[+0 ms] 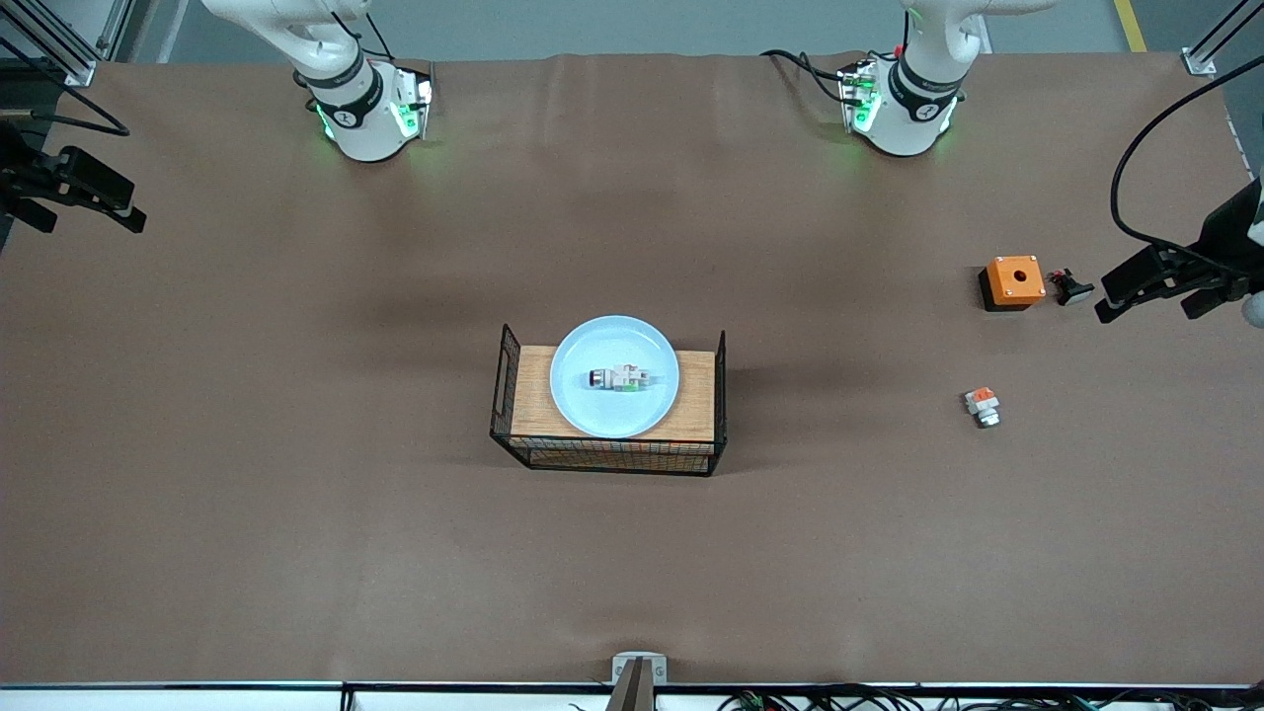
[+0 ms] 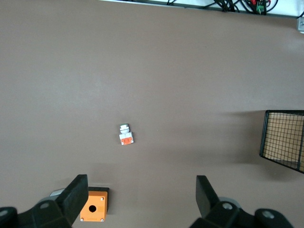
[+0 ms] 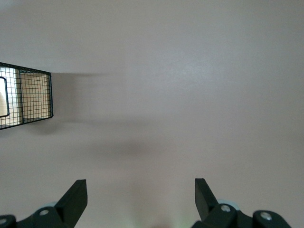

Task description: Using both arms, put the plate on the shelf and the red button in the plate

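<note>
Pale-blue plate point(image 1: 614, 376) holds the red button point(image 1: 618, 378), well apart from both wide, empty pincers: left pincer point(image 1: 1150, 283), right pincer point(image 1: 84, 193).

Robotics lab, paper-covered table point(image 1: 296, 444), aluminium framing point(image 1: 59, 49), cables point(image 1: 1136, 188)

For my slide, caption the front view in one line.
Red button lies in plate atop wire rack; left hand and right hand wait open at the table ends.

rack point(image 2: 284, 140): cut off by the left wrist view's edge
rack in the right wrist view point(image 3: 23, 97): cut off likewise
black piece point(image 1: 1070, 287): too small to read, at 3 o'clock of the orange box point(image 1: 1014, 281)
red button point(image 1: 619, 378): cap colour unclear
</note>
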`<state>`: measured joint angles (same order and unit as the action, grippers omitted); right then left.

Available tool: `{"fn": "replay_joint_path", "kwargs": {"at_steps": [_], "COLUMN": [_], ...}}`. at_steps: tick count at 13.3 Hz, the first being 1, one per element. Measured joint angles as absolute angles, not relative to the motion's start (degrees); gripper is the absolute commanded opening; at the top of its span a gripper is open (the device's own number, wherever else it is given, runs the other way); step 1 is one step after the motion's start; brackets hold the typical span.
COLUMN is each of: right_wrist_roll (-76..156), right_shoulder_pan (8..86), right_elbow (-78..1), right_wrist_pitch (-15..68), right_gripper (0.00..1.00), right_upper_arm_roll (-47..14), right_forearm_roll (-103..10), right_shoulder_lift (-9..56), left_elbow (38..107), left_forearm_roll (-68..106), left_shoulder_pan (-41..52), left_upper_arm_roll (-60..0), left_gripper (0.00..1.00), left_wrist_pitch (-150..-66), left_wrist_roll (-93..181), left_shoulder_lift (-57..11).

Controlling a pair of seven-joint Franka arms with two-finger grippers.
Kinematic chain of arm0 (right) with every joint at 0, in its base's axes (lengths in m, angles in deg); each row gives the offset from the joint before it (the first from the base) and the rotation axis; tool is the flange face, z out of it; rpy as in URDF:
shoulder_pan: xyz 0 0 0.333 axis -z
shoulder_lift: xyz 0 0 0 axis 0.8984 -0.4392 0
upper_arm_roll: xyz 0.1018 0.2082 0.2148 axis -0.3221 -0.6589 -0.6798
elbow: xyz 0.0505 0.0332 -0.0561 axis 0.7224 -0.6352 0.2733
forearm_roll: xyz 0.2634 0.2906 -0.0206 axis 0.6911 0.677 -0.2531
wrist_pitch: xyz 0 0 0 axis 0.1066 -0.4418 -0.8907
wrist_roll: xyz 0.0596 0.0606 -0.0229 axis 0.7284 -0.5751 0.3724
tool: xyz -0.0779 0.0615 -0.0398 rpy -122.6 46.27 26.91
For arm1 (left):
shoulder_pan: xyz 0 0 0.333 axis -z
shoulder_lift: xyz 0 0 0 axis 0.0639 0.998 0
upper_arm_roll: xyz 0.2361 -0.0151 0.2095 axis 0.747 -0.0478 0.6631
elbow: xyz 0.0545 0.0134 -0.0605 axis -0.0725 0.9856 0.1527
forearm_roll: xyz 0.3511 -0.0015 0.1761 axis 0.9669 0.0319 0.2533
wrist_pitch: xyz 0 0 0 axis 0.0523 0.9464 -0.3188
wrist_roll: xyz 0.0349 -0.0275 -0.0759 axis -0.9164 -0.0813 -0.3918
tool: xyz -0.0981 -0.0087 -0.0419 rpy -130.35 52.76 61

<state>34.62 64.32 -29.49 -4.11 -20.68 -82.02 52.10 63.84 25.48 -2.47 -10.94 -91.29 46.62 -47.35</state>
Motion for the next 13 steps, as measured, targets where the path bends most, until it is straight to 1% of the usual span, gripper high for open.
{"fn": "replay_joint_path", "kwargs": {"at_steps": [6, 13], "right_wrist_roll": [34.7, 34.7], "right_shoulder_pan": [64.3, 64.3], "right_elbow": [-29.5, -29.5], "right_wrist_pitch": [-4.1, -4.1], "right_gripper": [1.0, 1.0], "right_upper_arm_roll": [-20.7, -20.7], "right_forearm_roll": [-82.8, -83.1], "right_shoulder_lift": [52.1, 52.1], "left_elbow": [64.0, 64.2], "left_forearm_roll": [25.5, 25.5], "left_shoulder_pan": [-2.4, -2.3], "left_upper_arm_roll": [-11.5, -11.5], "left_gripper": [1.0, 1.0], "left_wrist_pitch": [-88.7, -88.7], "left_wrist_roll": [43.5, 43.5], "left_shoulder_lift": [-51.5, -51.4]}}
